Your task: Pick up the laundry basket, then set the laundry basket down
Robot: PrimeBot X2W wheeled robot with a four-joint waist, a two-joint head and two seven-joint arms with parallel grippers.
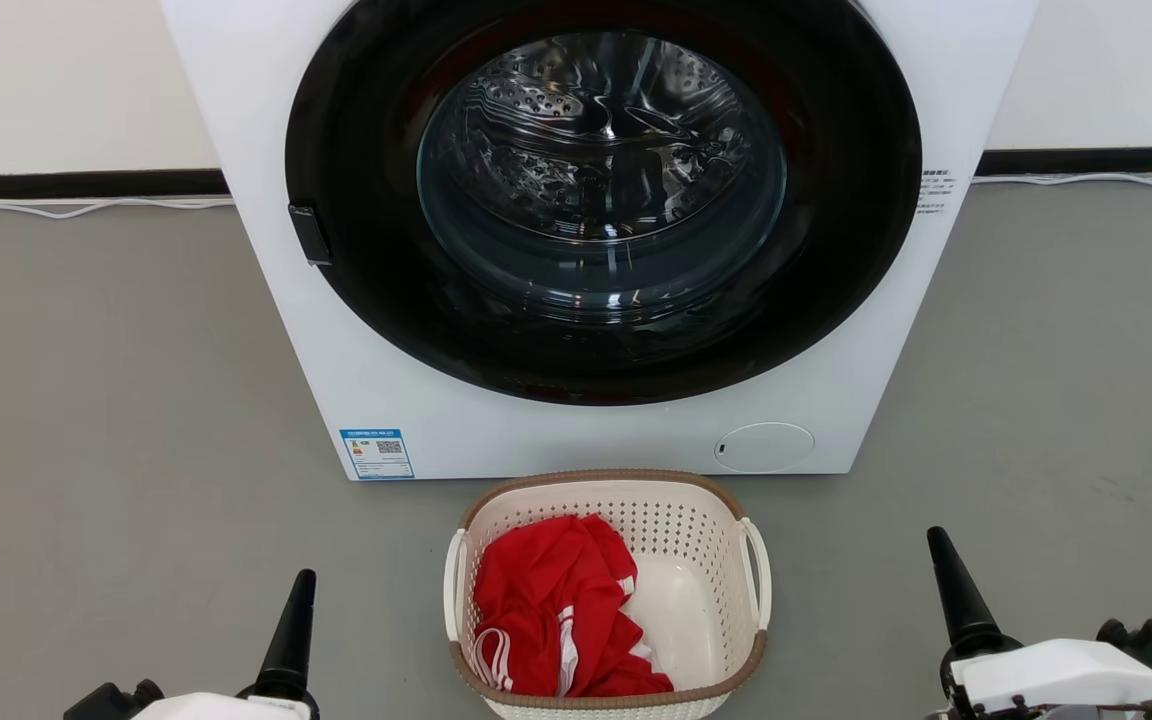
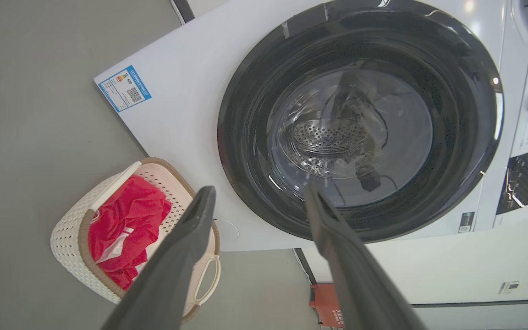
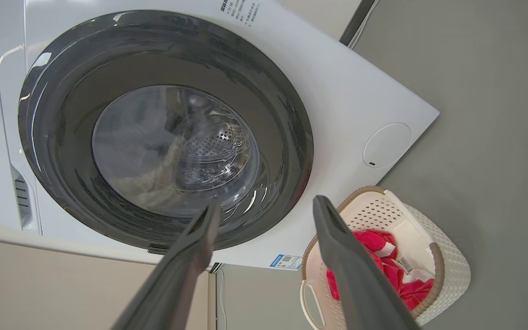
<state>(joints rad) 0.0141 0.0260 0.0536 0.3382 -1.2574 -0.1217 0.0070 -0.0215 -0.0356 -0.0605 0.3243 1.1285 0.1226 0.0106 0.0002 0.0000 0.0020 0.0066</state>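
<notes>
The laundry basket (image 1: 601,476) is sitting on the grey floor (image 1: 86,400) just in front of the white washing machine (image 1: 496,430), low and centred in your head view and flanked by both arms. It is carrying one load: a red garment (image 1: 556,610) with white stripes, which is lying heaped toward the robot's left side and leaving the pale bottom bare on the right. The left loop handle (image 1: 452,585) and the right loop handle (image 1: 758,575) are both standing free, with nothing touching them. Your left gripper (image 2: 259,192) is hanging with its two dark fingers spread wide and gripping nothing, well apart from the basket; your right gripper (image 3: 267,204) is matching it on the other side, equally wide and equally unladen. Judging by this, you are standing at the very start of the pick-up, with the approach not yet made and the basket not yet lifted. The next move is probably calling for both grippers to come down and inward, each closing on its own handle, and then to rise evenly (a lopsided lift could tip the garment toward its heavy side). Behind the basket, the machine's round dark door (image 1: 601,190) is sitting shut, and reflections on the glass are making it hard to tell whether the steel drum is holding anything.
</notes>
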